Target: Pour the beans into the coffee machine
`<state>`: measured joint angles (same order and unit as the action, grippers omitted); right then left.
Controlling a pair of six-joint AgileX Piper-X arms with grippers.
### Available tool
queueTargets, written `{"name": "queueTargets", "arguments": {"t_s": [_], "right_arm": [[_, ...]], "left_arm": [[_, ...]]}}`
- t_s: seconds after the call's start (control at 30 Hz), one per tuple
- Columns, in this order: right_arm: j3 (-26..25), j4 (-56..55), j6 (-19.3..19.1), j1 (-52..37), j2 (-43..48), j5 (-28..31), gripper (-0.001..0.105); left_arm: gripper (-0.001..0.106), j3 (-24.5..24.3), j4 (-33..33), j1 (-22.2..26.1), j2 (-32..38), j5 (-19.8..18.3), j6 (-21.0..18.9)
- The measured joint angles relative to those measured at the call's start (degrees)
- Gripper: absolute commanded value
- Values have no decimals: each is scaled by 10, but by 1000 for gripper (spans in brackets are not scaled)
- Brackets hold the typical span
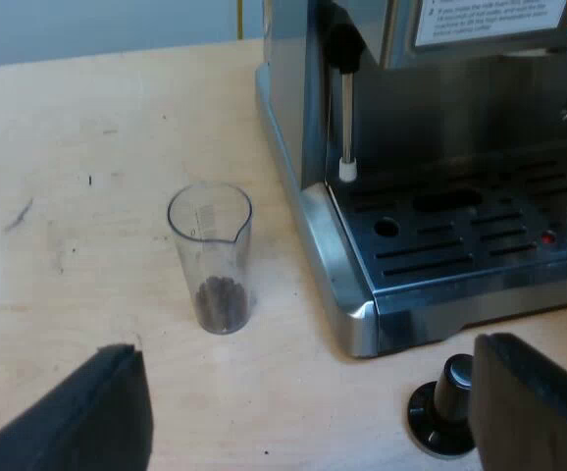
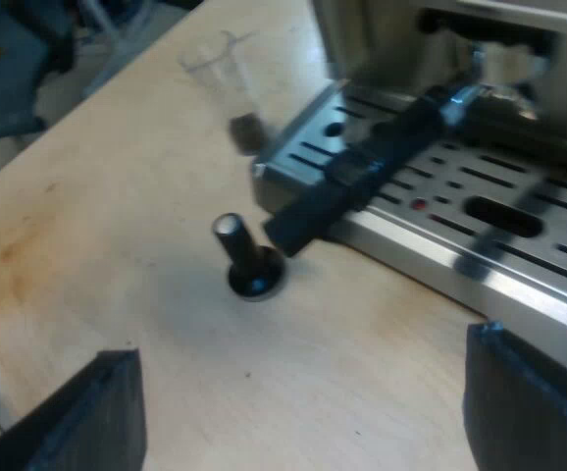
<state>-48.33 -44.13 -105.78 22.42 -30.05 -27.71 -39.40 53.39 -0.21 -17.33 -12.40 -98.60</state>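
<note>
A clear measuring glass [image 1: 210, 257] stands upright on the wooden table beside the espresso machine's [image 1: 308, 108] corner, with a small heap of coffee beans [image 1: 222, 299] at its bottom. My left gripper [image 1: 313, 422] is open, short of the glass and a little above the table, holding nothing. In the right wrist view the glass [image 2: 227, 83] stands beyond the drip tray's corner. My right gripper [image 2: 303, 422] is open and holds nothing, hovering over the table before the tamper [image 2: 246, 260].
A tamper with a black knob [image 1: 445, 407] stands on the table near the drip tray's [image 1: 480, 240] front corner. A steam wand [image 1: 346, 118] hangs over the tray. The holder's dark handle [image 2: 362, 177] juts out from the machine's front over the tray [image 2: 519, 255].
</note>
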Motion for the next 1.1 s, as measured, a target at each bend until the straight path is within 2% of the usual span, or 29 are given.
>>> {"name": "queueTargets", "arguments": {"t_s": [0.3,0.67,0.83,1.1], "right_arm": [[0,64,0,80,-80,0,69],[0,167,0,185,-181,49,69],[0,213,0,228,-224,103,69],[0,256,0,239,-235,205,69]], "left_arm": [[70,0,0,0,-4,0,0],[70,0,0,0,-4,0,0],[70,0,0,0,-4,0,2],[70,0,0,0,-4,0,2]]}}
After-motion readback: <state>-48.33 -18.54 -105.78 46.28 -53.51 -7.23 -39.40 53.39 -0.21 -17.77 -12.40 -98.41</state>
